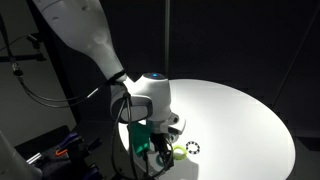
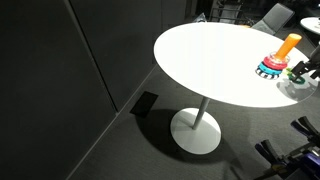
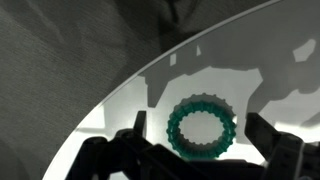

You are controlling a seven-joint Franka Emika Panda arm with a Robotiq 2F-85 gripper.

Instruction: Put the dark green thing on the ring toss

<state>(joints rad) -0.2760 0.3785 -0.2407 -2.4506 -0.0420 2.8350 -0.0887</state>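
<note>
The dark green ring [image 3: 186, 140] lies flat on the white table, seen in the wrist view. My gripper [image 3: 198, 118] is open, with one finger on each side of the ring and not touching it. In an exterior view my gripper [image 1: 160, 145] hangs low over the table's near edge and hides the ring. The ring toss [image 2: 276, 63], an orange peg with red and blue-white rings at its foot, stands near the table's edge, close to my gripper [image 2: 303, 73].
A round white table [image 1: 240, 115] on a single pedestal [image 2: 196, 128]. A lighter yellow-green ring [image 1: 180, 152] and a speckled ring [image 1: 193, 150] lie beside my gripper. The table edge [image 3: 120, 95] curves close by the ring. Dark walls surround the table.
</note>
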